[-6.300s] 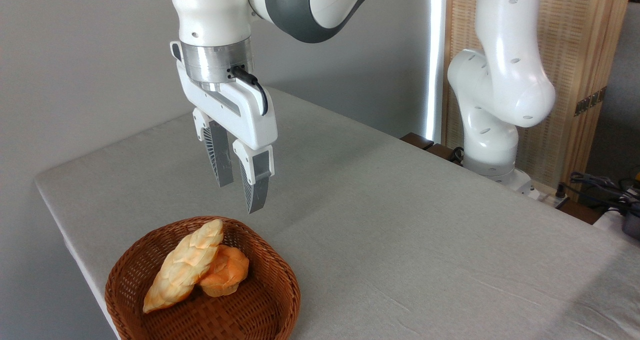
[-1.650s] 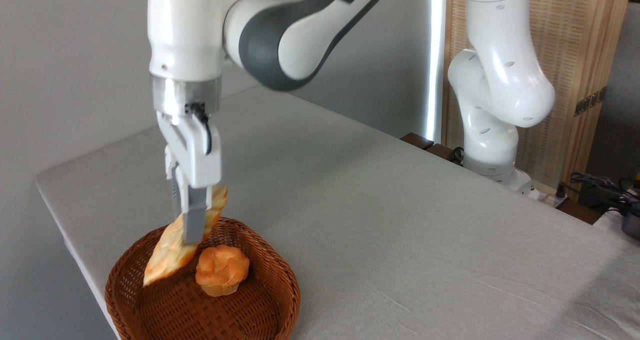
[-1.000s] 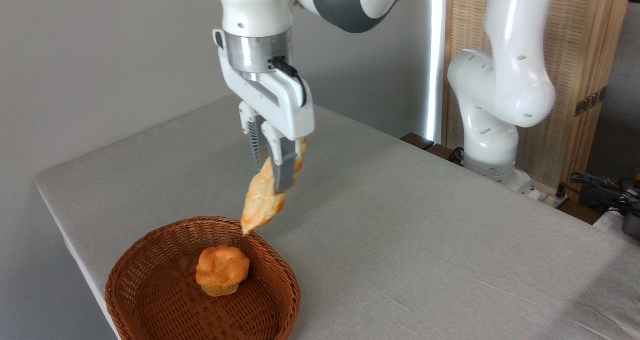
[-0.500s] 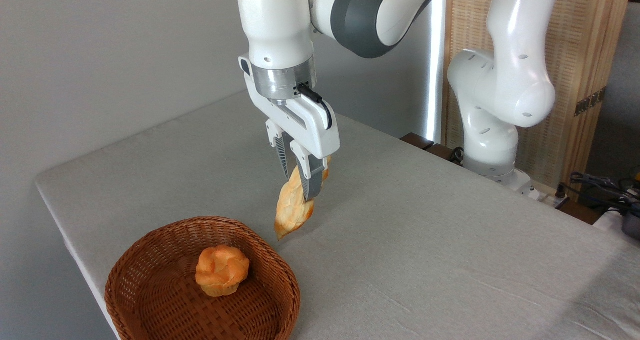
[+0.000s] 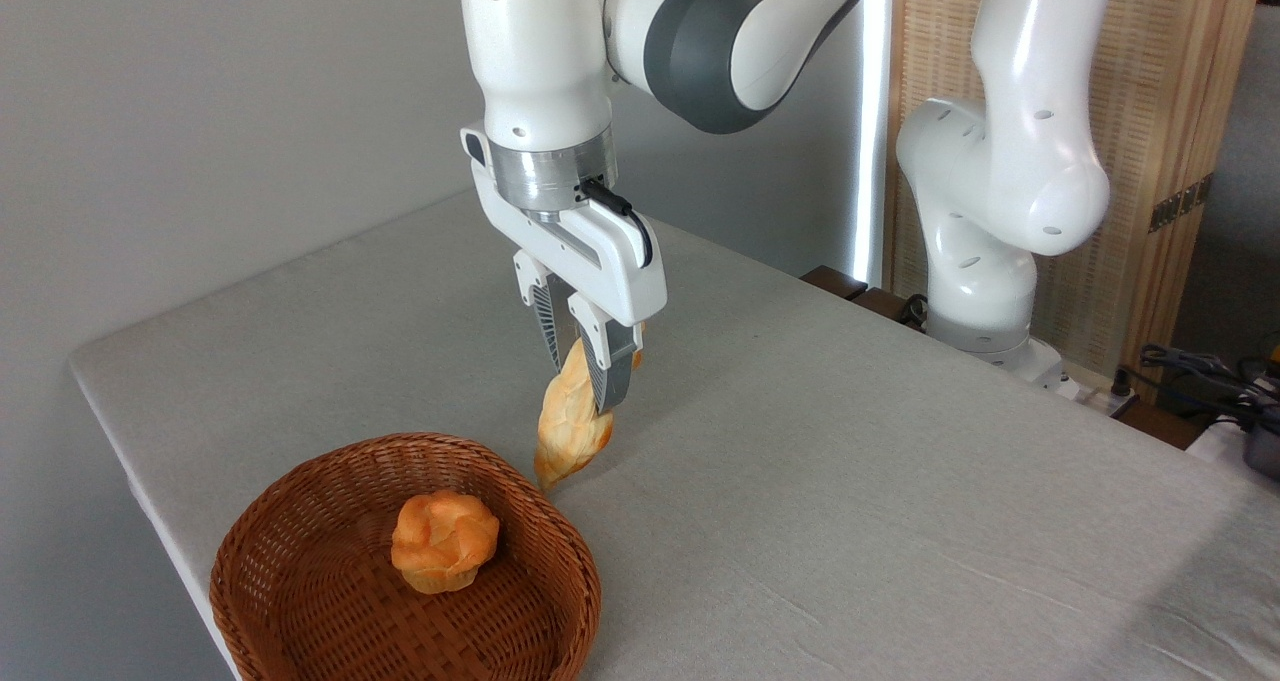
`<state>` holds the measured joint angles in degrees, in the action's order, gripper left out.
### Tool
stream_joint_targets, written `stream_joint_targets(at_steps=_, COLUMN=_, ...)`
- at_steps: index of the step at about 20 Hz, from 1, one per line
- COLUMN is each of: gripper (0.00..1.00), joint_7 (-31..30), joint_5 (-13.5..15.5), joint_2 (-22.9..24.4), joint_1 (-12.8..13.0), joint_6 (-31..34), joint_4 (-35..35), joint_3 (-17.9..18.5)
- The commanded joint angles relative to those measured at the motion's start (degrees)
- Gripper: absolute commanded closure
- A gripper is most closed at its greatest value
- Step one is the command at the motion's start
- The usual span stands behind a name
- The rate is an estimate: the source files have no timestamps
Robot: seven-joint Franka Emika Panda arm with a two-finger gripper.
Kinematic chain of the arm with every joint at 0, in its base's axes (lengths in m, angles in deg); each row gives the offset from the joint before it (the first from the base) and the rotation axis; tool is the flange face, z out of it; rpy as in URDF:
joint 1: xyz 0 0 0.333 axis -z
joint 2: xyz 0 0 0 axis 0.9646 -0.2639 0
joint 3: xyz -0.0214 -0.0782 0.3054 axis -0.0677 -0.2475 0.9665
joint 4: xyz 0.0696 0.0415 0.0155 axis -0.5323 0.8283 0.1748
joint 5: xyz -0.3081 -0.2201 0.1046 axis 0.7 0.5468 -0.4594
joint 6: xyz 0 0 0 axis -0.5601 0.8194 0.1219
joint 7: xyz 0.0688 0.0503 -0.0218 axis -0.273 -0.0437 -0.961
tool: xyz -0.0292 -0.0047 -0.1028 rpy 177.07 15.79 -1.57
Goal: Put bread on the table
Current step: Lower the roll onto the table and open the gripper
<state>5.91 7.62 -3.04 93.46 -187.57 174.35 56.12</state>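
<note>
Grey cloth with a fine weave is seen over the whole table (image 5: 850, 481), and its corners are rounded. A few soft creases are visible in the cloth near the right side. The bread (image 5: 570, 423) is a long braided loaf with pointed ends, pale yellow with golden-orange ridges. It is held between the two fingers of the gripper (image 5: 585, 386), which are closed on its upper part, so the loaf hangs steeply tilted with its lower tip pointing down and to the left. The grey ribbed fingers (image 5: 612, 376) are pressed on both sides of the loaf. The lower tip is very close to the table, just beside the rim of the basket (image 5: 560, 571); whether the tip touches the cloth cannot be told.

The basket is made of brown woven wicker, round and shallow, and it stands at the near left edge of the table. One small round orange bun (image 5: 444, 541) is lying inside it. The white arm (image 5: 1000, 161) is mounted behind the table on the right, before a wooden slatted panel (image 5: 1150, 111).
</note>
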Motion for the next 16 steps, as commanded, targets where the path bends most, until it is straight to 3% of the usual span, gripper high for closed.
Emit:
stream_joint_targets(at_steps=1, gripper=0.0, joint_7=-0.48, joint_5=-0.47, joint_2=-0.14, joint_1=0.58, joint_6=-0.88, joint_4=0.15, joint_3=0.19)
stream_joint_targets(at_steps=16, gripper=0.0, joint_7=-0.4, joint_5=-0.64, joint_2=-0.31, joint_1=0.67, joint_6=-8.25, joint_4=-2.66, joint_3=0.36)
